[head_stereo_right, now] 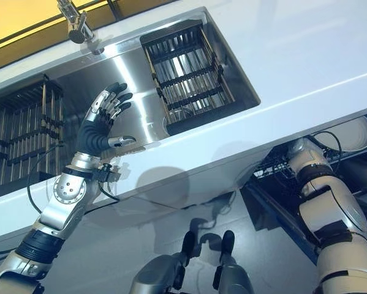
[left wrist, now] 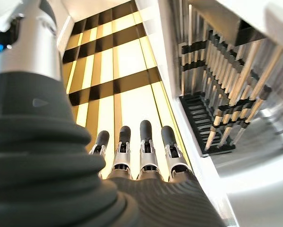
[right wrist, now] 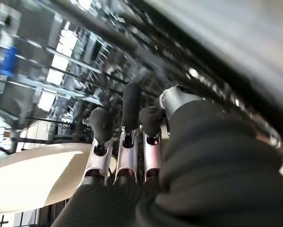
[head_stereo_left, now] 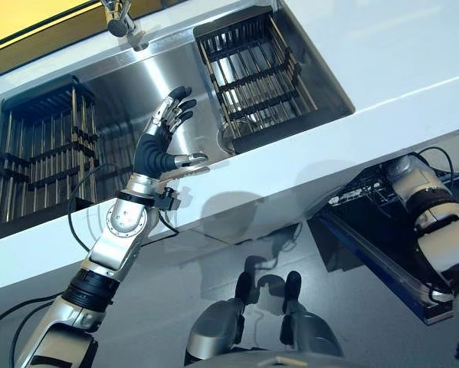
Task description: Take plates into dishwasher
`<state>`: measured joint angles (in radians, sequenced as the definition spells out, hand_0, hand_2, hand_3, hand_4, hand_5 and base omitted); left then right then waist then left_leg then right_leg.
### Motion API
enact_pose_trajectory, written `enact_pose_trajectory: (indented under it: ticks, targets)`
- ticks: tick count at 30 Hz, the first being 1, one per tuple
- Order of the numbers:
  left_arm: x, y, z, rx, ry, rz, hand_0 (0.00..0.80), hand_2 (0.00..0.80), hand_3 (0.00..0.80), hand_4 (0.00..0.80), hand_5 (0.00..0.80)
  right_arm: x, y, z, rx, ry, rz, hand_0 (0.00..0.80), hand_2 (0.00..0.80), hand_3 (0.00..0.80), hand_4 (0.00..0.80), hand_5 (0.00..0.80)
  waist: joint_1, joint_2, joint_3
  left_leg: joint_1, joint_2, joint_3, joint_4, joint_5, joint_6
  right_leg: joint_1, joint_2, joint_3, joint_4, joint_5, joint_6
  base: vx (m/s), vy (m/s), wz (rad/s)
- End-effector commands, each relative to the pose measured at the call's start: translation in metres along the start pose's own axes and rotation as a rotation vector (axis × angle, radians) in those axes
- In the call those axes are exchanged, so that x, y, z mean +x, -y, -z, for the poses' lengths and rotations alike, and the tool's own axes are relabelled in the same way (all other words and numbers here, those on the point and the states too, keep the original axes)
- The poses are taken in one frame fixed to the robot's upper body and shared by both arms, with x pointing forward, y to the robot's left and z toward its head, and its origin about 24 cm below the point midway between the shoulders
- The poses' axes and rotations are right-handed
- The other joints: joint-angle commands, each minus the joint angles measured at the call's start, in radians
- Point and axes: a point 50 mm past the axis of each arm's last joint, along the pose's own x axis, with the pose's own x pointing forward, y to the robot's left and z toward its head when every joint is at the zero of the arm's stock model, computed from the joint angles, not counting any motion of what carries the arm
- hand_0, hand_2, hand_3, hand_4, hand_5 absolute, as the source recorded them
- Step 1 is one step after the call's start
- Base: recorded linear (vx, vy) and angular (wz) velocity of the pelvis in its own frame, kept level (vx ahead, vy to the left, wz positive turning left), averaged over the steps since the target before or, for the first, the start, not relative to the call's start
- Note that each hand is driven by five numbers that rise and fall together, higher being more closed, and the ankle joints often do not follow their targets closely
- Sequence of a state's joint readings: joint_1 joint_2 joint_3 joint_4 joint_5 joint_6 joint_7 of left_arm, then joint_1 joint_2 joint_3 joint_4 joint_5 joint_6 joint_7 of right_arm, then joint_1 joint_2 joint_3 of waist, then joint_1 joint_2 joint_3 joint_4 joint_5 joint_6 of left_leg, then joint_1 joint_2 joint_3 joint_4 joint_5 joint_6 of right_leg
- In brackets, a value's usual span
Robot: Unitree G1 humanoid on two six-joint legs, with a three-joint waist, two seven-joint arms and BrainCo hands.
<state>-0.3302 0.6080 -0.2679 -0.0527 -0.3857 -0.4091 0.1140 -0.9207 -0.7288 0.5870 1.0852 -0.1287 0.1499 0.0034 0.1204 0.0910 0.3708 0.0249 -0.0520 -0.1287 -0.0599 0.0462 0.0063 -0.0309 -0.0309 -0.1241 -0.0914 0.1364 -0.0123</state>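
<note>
A cream plate point(right wrist: 32, 175) stands among the dark wires of the dishwasher rack point(right wrist: 61, 52); it also shows under the counter in the right eye view point(head_stereo_right: 353, 135). My right hand point(right wrist: 124, 142) is inside the dishwasher with its fingers curled closed, right beside the plate's rim; I cannot tell whether they touch it. In the eye views the hand is hidden under the counter and only its arm point(head_stereo_left: 424, 192) shows. My left hand point(head_stereo_left: 156, 149) is raised over the steel sink point(head_stereo_left: 137, 84), open and empty, fingers spread; its wrist view shows the straight fingers point(left wrist: 141, 142).
The sink holds a dark wire rack at the left point(head_stereo_left: 41, 153) and another at the right point(head_stereo_left: 252, 77), both without plates. A faucet point(head_stereo_left: 120, 19) stands behind it. The white counter point(head_stereo_left: 382, 92) overhangs the open dishwasher door point(head_stereo_left: 382, 268).
</note>
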Motion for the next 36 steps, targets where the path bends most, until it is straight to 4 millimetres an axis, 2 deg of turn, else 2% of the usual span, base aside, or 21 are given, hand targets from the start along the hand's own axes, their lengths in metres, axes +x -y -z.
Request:
enact_pose_trajectory:
  ticks: [1, 8, 15, 16, 17, 18, 19, 26, 29, 31, 34, 36]
  targets:
    - [0.002, -0.003, -0.018, -0.01, 0.097, 0.016, 0.0, 0.0, 0.0, 0.0, 0.0, -0.007, 0.0, 0.023, -0.115, 0.001, 0.028, 0.8, 0.8, 0.8, 0.8, 0.8, -0.03, -0.064, -0.073, 0.003, -0.038, 0.011, 0.001, -0.039, 0.059, 0.043, 0.04, 0.025, 0.125, -0.147, -0.005, 0.041, 0.065, -0.26]
    - [-0.017, -0.007, -0.013, 0.001, 0.055, -0.011, 0.0, 0.0, 0.0, 0.0, 0.0, -0.036, -0.032, 0.053, -0.078, 0.027, 0.029, 0.8, 0.8, 0.8, 0.8, 0.8, -0.104, -0.096, -0.118, 0.054, -0.025, 0.063, -0.01, -0.062, 0.066, 0.077, 0.058, 0.095, 0.113, -0.14, 0.004, 0.03, 0.062, -0.27]
    - [-0.03, -0.013, -0.011, 0.015, 0.028, -0.038, 0.0, 0.0, 0.0, 0.0, 0.0, -0.065, -0.035, 0.079, 0.05, 0.037, 0.046, 0.8, 0.8, 0.8, 0.8, 0.8, -0.16, -0.11, -0.146, 0.09, -0.016, 0.112, -0.02, -0.076, 0.072, 0.094, 0.069, 0.146, 0.106, -0.134, 0.015, 0.024, 0.041, -0.28]
    - [-0.032, -0.014, -0.01, 0.016, 0.025, -0.042, 0.0, 0.0, 0.0, 0.0, 0.0, -0.069, -0.035, 0.083, 0.073, 0.03, 0.053, 0.762, 0.762, 0.762, 0.762, 0.762, -0.166, -0.11, -0.15, 0.093, -0.015, 0.117, -0.021, -0.077, 0.072, 0.094, 0.07, 0.152, 0.105, -0.133, 0.016, 0.018, 0.026, -0.25]
    - [-0.035, -0.017, -0.01, 0.017, 0.021, -0.048, 0.0, 0.0, 0.0, 0.0, 0.0, -0.073, -0.036, 0.089, 0.105, 0.017, 0.059, 0.458, 0.458, 0.458, 0.458, 0.458, -0.174, -0.111, -0.153, 0.096, -0.014, 0.124, -0.022, -0.079, 0.072, 0.095, 0.072, 0.159, 0.105, -0.132, 0.017, 0.014, 0.029, -0.24]
    - [-0.036, -0.019, -0.01, 0.018, 0.021, -0.052, 0.0, 0.0, 0.0, 0.0, 0.0, -0.076, -0.039, 0.093, 0.136, 0.003, 0.062, 0.082, 0.082, 0.082, 0.082, 0.082, -0.18, -0.111, -0.155, 0.097, -0.013, 0.129, -0.023, -0.08, 0.073, 0.094, 0.074, 0.163, 0.106, -0.132, 0.019, 0.005, 0.027, -0.18]
    - [-0.037, -0.019, -0.01, 0.019, 0.02, -0.054, 0.0, 0.0, 0.0, 0.0, 0.0, -0.078, -0.042, 0.097, 0.163, -0.013, 0.064, 0.0, 0.0, 0.0, 0.0, 0.0, -0.184, -0.111, -0.157, 0.098, -0.012, 0.133, -0.024, -0.081, 0.073, 0.093, 0.074, 0.166, 0.106, -0.132, 0.019, -0.002, 0.023, -0.14]
    - [-0.04, -0.02, -0.01, 0.009, 0.019, -0.038, 0.0, 0.0, 0.0, 0.0, 0.0, -0.084, -0.063, 0.139, 0.432, -0.197, 0.133, 0.0, 0.0, 0.0, 0.0, 0.0, -0.189, -0.103, -0.153, 0.109, -0.008, 0.154, -0.027, -0.09, 0.076, 0.1, 0.073, 0.161, 0.1, -0.127, 0.022, 0.003, 0.009, -0.07]
    - [-0.036, -0.015, -0.009, 0.0, 0.019, -0.028, 0.0, 0.0, 0.0, 0.0, 0.0, -0.08, -0.063, 0.123, 0.518, -0.202, 0.222, 0.0, 0.0, 0.0, 0.0, 0.0, -0.183, -0.094, -0.149, 0.108, -0.012, 0.141, -0.024, -0.089, 0.078, 0.098, 0.072, 0.163, 0.104, -0.123, 0.021, 0.0, 0.0, 0.0]
    - [-0.034, -0.014, -0.009, 0.002, 0.02, -0.033, 0.0, 0.0, 0.0, 0.0, 0.0, -0.08, -0.06, 0.123, 0.522, -0.209, 0.294, 0.0, 0.0, 0.0, 0.0, 0.0, -0.183, -0.088, -0.148, 0.105, -0.014, 0.133, -0.021, -0.092, 0.08, 0.093, 0.072, 0.164, 0.108, -0.125, 0.022, 0.0, 0.0, 0.0]
    - [-0.036, -0.013, -0.01, 0.0, 0.021, -0.05, 0.0, 0.0, 0.0, 0.0, 0.0, -0.084, -0.071, 0.122, 0.639, -0.244, 0.311, 0.0, 0.0, 0.0, 0.0, 0.0, -0.185, -0.08, -0.148, 0.101, -0.018, 0.126, -0.021, -0.092, 0.082, 0.088, 0.073, 0.169, 0.109, -0.126, 0.023, 0.0, 0.0, 0.0]
    - [-0.038, -0.014, -0.009, -0.003, 0.018, -0.054, 0.0, 0.0, 0.0, 0.0, 0.0, -0.086, -0.091, 0.125, 0.831, -0.315, 0.278, 0.0, 0.0, 0.0, 0.0, 0.0, -0.182, -0.073, -0.146, 0.098, -0.019, 0.122, -0.025, -0.089, 0.083, 0.086, 0.071, 0.164, 0.109, -0.127, 0.022, 0.0, 0.0, 0.0]
